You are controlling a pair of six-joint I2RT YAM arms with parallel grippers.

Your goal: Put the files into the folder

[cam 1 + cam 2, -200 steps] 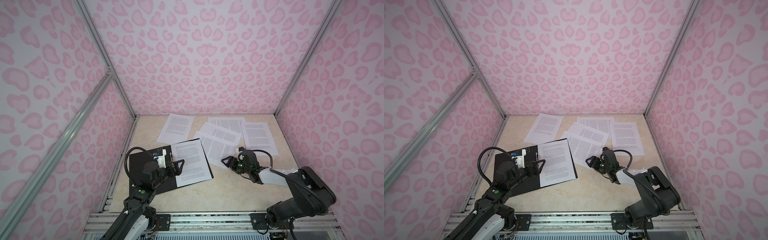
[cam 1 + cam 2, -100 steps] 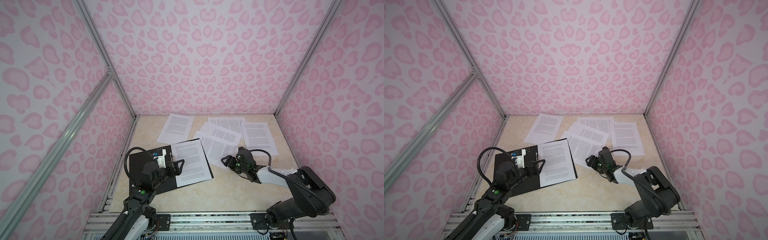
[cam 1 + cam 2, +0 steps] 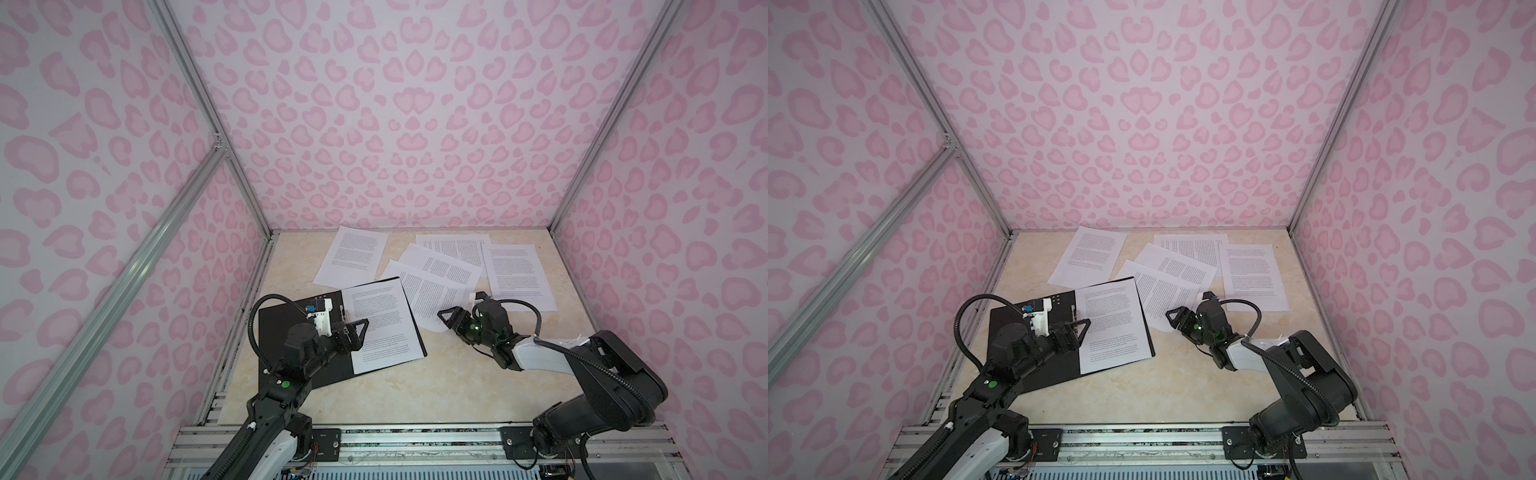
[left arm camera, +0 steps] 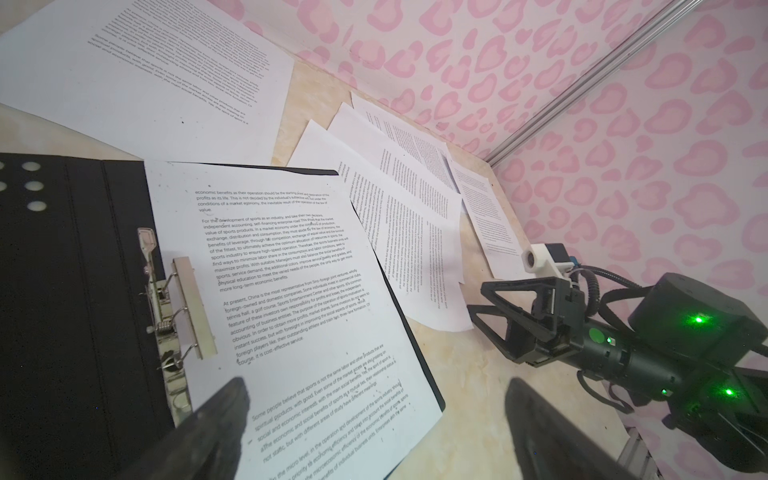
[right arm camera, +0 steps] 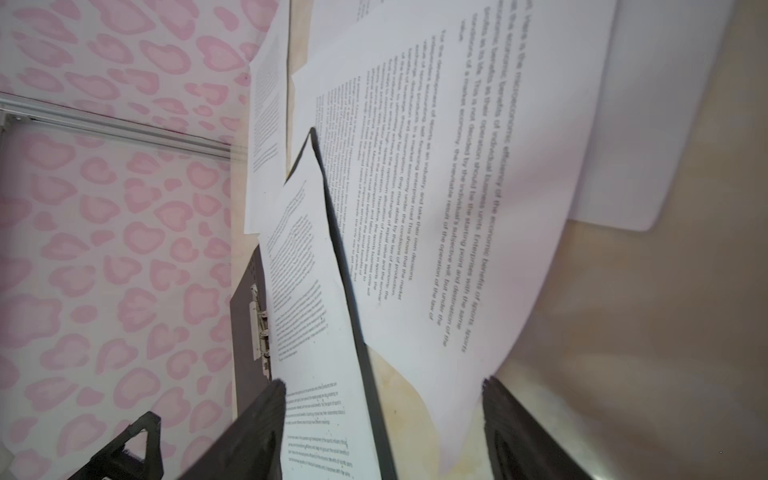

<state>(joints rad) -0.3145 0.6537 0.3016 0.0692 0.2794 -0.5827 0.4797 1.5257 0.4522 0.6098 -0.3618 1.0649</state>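
Hovering low over the open folder [image 3: 274, 324], my left claw [image 3: 355, 328] had its jaws spread wide w/ nothing between them, just above the sheet already filed inside [image 3: 380, 332]. The folder lay flat at the near left of the table [image 3: 415, 395], black inside facing up, w/ the metal clip [image 4: 183, 307] at that sheet's left edge.

My right claw [image 3: 451, 318] sat low at the near corner of the closest loose sheet [image 3: 428, 297], jaws apart and pinching nothing. I couldn't tell if a tip touched the paper. In the right wrist view that corner looked slightly lifted off the tabletop, next to one finger [image 5: 519, 428].

Four more sheets lay farther back. One was alone at the far left [image 3: 357, 255], and three others [image 3: 444, 266] overlapped twd the far right. The folder's far-right corner lay over the closest sheet's edge.
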